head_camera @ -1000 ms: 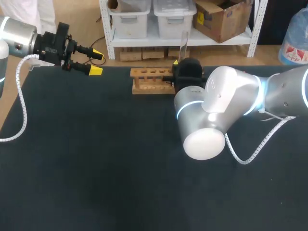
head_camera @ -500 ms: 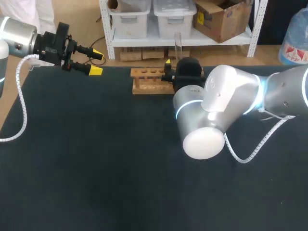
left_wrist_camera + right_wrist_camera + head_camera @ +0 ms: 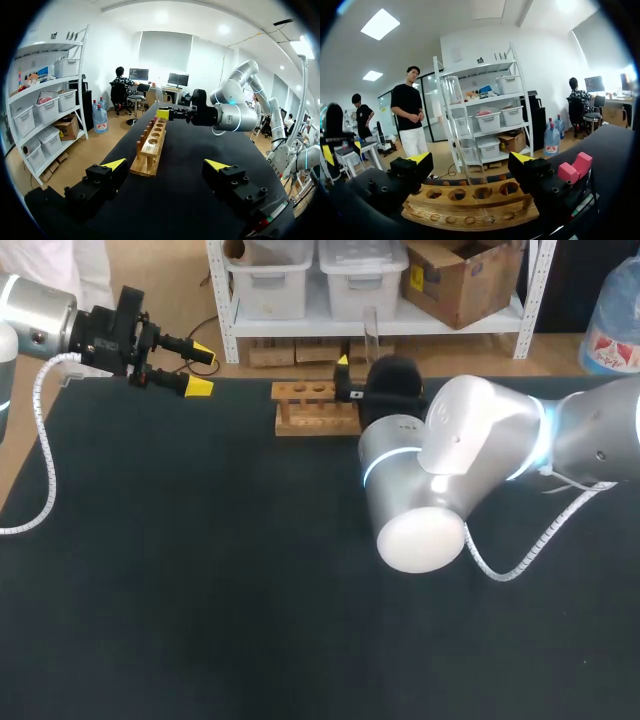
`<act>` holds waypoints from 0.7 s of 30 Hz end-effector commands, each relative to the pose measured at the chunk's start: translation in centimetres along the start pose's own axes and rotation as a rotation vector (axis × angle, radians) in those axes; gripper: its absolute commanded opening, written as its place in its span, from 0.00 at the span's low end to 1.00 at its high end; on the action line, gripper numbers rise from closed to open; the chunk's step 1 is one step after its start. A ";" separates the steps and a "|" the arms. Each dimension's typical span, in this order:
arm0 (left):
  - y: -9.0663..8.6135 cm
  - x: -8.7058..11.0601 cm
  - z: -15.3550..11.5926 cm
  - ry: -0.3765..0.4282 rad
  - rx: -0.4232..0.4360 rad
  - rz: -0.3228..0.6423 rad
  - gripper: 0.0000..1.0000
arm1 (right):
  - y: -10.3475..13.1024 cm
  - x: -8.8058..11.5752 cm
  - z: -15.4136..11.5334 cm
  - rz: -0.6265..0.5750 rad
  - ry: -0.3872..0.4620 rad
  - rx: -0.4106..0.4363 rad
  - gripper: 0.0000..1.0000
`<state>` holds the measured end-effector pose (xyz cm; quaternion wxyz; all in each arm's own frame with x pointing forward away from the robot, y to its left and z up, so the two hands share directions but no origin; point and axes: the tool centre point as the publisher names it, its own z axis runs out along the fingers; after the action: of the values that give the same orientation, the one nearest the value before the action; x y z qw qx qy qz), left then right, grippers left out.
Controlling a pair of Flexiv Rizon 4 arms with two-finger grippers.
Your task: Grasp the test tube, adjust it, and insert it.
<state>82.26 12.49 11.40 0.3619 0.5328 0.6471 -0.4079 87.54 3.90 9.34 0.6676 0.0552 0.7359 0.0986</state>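
The test tube (image 3: 371, 332), clear and upright, stands at the right end of the wooden test tube rack (image 3: 312, 410), which lies lengthwise along the far edge of the dark table (image 3: 200, 580). Its upper part rises above the black body of the right gripper (image 3: 470, 158).

In the right wrist view the tube sits between this gripper's two yellow-tipped fingers (image 3: 417, 160). They are spread wide, with a gap on either side of the glass, so the jaws are open and neither finger touches the tube. The rack lies just under and ahead of the fingers, showing four holes in its top board. The tube passes down through a hole in that board, its lower end at the board below.

The right arm (image 3: 440, 470) comes in from the right, its large silver elbow over the middle of the table, nearer than the rack.

The left gripper (image 3: 199, 370) hangs at the far left corner, well apart from the rack. Its fingers are also spread, holding nothing, and they point along the rack's length.
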 end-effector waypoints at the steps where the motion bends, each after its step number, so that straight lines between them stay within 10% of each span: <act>1: -0.1 0.1 0.0 -0.002 -0.002 0.002 1.00 | -0.9 -1.6 -2.4 0.011 0.001 -0.339 1.00; 11: -0.1 0.1 0.0 -0.002 -0.002 0.002 1.00 | -1.4 -4.0 -5.4 0.045 0.021 -0.521 1.00; 21: -0.1 0.1 0.0 -0.002 -0.002 0.002 1.00 | -2.9 -5.0 -5.9 0.067 0.019 -0.517 1.00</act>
<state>82.26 12.49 11.40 0.3619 0.5328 0.6471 -0.4079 82.64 0.16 14.01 0.6501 0.0773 0.7477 0.1112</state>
